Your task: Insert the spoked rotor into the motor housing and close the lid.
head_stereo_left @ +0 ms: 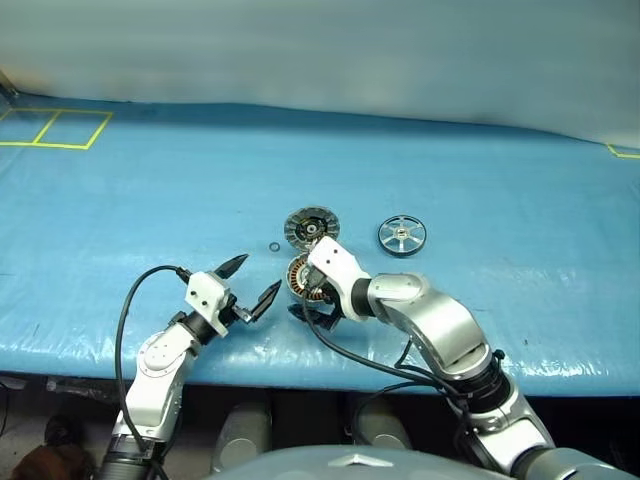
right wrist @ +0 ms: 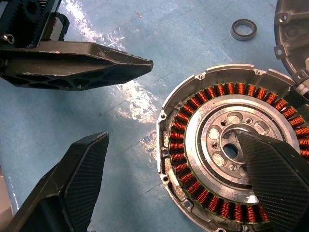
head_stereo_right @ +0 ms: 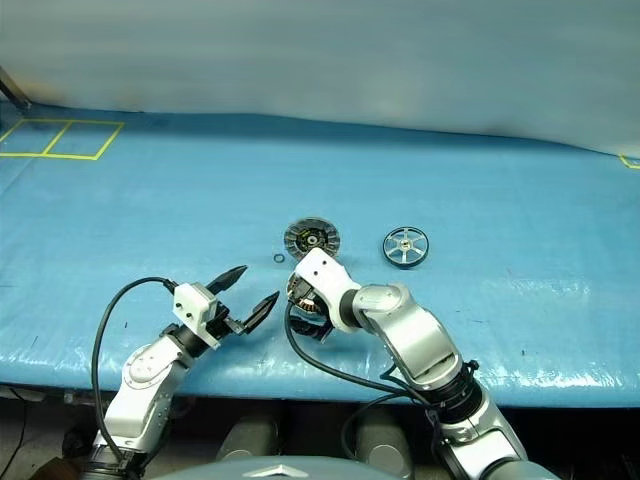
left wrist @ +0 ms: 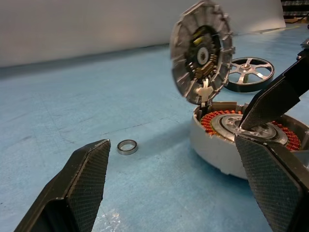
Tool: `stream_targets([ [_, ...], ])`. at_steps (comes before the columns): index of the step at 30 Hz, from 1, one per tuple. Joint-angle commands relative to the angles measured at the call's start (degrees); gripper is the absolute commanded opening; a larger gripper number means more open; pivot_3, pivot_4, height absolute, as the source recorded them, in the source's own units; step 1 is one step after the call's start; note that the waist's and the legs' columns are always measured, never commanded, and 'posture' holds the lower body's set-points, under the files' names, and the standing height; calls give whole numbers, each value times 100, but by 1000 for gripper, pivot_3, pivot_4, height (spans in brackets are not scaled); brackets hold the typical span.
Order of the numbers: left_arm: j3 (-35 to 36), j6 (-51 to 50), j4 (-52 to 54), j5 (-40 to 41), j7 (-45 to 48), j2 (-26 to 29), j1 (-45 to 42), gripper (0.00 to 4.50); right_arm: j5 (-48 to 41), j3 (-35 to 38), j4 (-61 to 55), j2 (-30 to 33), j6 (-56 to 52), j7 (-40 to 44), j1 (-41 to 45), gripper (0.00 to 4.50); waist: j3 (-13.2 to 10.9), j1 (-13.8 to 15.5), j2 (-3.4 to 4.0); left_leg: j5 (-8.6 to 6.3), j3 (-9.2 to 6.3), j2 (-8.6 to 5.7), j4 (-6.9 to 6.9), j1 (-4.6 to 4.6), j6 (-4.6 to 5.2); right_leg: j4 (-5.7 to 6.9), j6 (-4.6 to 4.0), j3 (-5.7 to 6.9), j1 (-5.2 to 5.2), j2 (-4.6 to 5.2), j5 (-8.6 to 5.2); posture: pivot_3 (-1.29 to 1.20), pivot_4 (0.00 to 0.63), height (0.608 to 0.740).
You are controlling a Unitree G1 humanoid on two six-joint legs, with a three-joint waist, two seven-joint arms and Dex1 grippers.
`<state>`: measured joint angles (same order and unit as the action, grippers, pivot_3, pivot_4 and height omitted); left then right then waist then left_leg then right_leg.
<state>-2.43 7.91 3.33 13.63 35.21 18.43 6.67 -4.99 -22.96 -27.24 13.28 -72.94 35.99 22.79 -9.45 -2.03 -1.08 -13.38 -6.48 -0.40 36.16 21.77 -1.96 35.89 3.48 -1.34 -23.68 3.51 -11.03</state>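
Note:
The motor housing [right wrist: 212,140] lies open on the blue tarp, showing its copper windings and central hub. Its lid [left wrist: 200,53] stands tilted up at the housing's far side, finned inner face showing. The spoked rotor [head_stereo_left: 402,236] lies flat on the tarp to the right of the lid, apart from both grippers. My right gripper [right wrist: 172,137] is open and straddles the housing's near rim, one finger [right wrist: 275,179] over the hub, the other on the tarp side. My left gripper [head_stereo_left: 258,275] hovers open and empty just left of the housing, pointing towards it.
A small dark ring [head_stereo_left: 274,246] lies on the tarp left of the lid. Yellow tape lines [head_stereo_left: 60,130] mark the far left corner. The tarp's front edge [head_stereo_left: 300,365] runs close below both hands.

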Motion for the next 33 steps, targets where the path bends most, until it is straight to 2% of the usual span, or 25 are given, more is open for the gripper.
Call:
stream_targets([
  [1,54,37,236,18,65,89,-87,4500,-323,511,-292,-210,-133,-155,287,4325,-3,-4,4,0,0,0,0,3,0,0,0,0,-3,0,0,0,150,740],
  [5,18,-8,124,20,192,167,-245,4500,-612,1048,-439,-401,-262,-332,491,4325,-4,-8,6,0,-2,2,-3,4,0,3,0,5,-6,-1,0,0,150,740],
  [8,-11,-80,-18,-14,314,259,-431,4500,-923,1325,-620,-296,-205,-243,441,4325,-5,1,7,0,-5,1,-5,6,0,0,-1,7,-5,-1,0,0,150,740],
  [12,6,-289,-233,-18,405,362,-743,4500,-1337,1543,-844,311,827,292,-115,4325,-7,9,9,-1,-6,-2,-6,8,1,-7,1,7,-3,1,-1,0,150,740],
  [17,39,-235,-872,-82,474,387,-1258,4500,-1448,1854,-514,882,2662,907,-1125,4325,-9,-7,8,-1,-5,-1,-11,6,1,-6,4,9,-2,0,-2,0,150,740],
  [26,-49,-459,-2212,-179,879,369,-2209,4500,-2097,2348,227,1036,3750,1413,-1969,4325,-11,-5,5,0,-1,0,-5,1,1,-4,7,7,5,0,0,0,150,740],
  [33,-29,-482,-2990,-256,1070,314,-2695,4500,-1863,2046,758,995,4397,1245,-2061,4325,-13,-6,3,0,-2,-1,-5,0,1,-2,11,7,5,-1,3,0,150,740],
])
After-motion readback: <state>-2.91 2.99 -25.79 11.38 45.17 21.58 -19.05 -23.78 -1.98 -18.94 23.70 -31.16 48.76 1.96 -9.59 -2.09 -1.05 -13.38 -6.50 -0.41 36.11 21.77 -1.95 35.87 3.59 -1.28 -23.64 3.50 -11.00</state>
